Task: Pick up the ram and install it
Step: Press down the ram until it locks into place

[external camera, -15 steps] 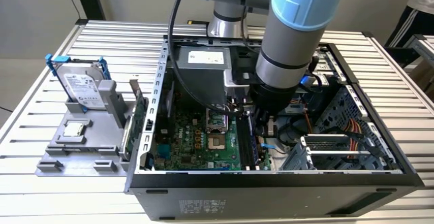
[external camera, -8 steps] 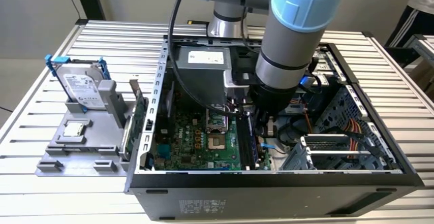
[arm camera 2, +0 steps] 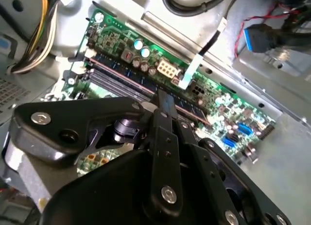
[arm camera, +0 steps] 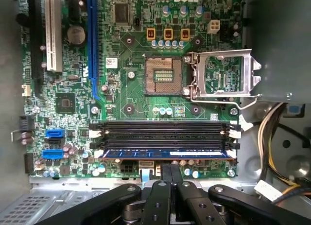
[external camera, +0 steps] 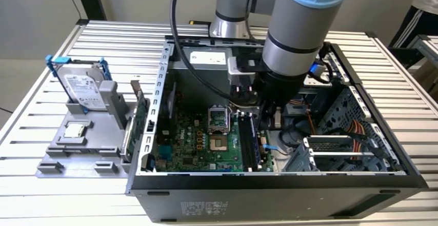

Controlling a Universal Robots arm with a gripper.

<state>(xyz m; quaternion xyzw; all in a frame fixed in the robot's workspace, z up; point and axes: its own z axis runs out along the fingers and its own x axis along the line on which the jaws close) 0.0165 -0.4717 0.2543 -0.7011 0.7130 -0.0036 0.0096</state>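
Gripper [arm camera: 170, 174]: fingers pressed together, empty, just above the ram [arm camera: 167, 153] seated in its slot; arm [external camera: 301, 26] vertical inside the computer case [external camera: 274, 190].

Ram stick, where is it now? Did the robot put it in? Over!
Gripper down inside the case, fingers together at the ram's edge. Ram lying along the memory slot nearest the gripper; full seating unclear. Nothing blocking the slots.
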